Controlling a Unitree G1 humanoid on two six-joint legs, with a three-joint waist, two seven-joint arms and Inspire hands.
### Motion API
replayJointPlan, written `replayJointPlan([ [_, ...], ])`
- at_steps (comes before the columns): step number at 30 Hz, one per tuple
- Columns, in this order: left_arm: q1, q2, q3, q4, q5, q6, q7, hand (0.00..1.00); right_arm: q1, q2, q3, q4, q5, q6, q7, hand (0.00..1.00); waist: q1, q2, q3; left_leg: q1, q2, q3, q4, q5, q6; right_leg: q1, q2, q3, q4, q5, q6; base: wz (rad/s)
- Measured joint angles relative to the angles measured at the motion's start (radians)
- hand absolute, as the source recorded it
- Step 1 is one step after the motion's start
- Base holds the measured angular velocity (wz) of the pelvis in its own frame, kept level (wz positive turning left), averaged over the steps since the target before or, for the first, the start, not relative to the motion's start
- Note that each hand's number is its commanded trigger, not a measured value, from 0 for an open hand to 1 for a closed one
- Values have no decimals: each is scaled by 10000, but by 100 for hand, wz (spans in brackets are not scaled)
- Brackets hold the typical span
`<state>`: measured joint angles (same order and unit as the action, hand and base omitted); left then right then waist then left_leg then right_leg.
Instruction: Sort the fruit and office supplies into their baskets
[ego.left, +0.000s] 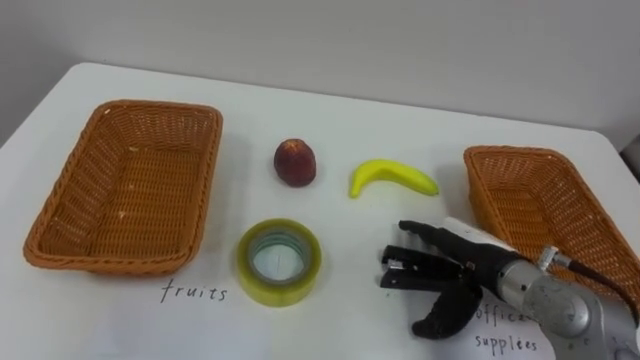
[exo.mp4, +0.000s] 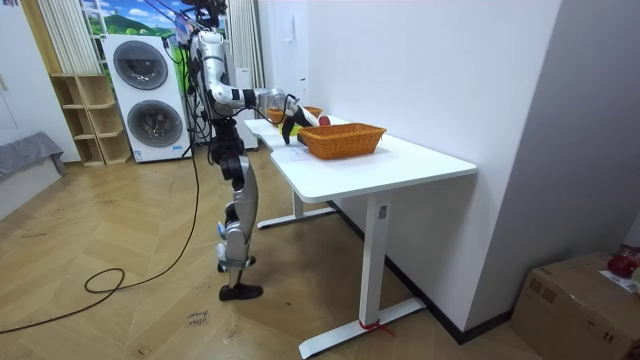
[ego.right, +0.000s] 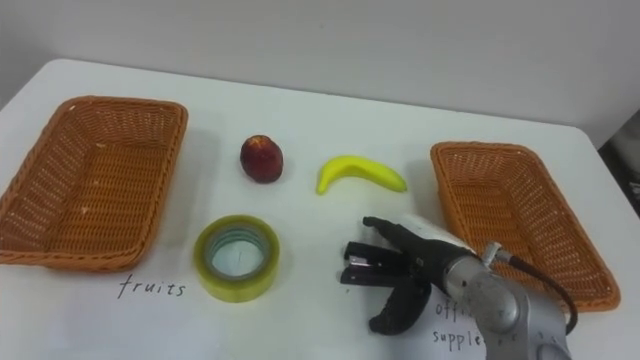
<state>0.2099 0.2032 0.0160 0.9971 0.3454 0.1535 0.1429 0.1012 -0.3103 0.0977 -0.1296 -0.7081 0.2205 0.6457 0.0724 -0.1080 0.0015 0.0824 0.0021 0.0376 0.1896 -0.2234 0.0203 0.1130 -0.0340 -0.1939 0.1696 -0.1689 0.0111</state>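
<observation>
The right robot hand is seen at the near edge of the desk, toward its right corner; its fingers are held straight and spread, the thumb hangs apart below them, and nothing is grasped; a black stapler lies between the fingers and the thumb, and the roll of tape lies well to the left, at the middle of the near edge. Farther back, at the desk's centre, a red fruit and a banana are set side by side, apart from each other. The left basket by the left edge and the right basket by the right edge are both empty; nothing has been sorted yet.

The first pick is judged to be in hand, with the stapler as its likely target; the open hand would only have to be closed on it, then the stapler carried over the wall of the right basket; a grip on it could slip.

"fruits" is handwritten on the desk before the left basket; a second handwritten label, partly covered by the arm, seems to read "office supplies"; no writing on the tape can be made out.
</observation>
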Motion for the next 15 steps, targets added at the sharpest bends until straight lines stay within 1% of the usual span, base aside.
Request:
replayJointPlan([
  [2, -23, 0, -3, -21, 0, 0, 0, 0, -56, 0, -39, 3, -105, 11, -317, 100, 9, 22, -12, 2, 1, -7, 1, 0, 0, 2, 1, 0, -2, 0, 0, 0],
  [5, -43, 2, 3, -48, -3, 3, 3, 0, -69, -1, -30, 21, -260, 80, -512, 100, 80, 36, -15, 14, 5, -7, -2, 1, -2, 2, 9, 16, -4, 0, 0, 0],
  [10, -71, 5, 8, -47, -2, 6, 4, 0, -161, 4, -31, 66, -558, 212, -773, 100, 156, 37, -14, 17, 1, -19, -6, 1, -1, 9, 6, 17, -4, 0, 0, 0],
  [15, -93, 5, 7, -46, -1, 6, 4, 0, -135, 6, -22, 108, -615, 211, -890, 100, 153, 36, -13, 15, 2, -58, -25, 1, -1, 8, 10, 16, -8, -1, 0, 0],
])
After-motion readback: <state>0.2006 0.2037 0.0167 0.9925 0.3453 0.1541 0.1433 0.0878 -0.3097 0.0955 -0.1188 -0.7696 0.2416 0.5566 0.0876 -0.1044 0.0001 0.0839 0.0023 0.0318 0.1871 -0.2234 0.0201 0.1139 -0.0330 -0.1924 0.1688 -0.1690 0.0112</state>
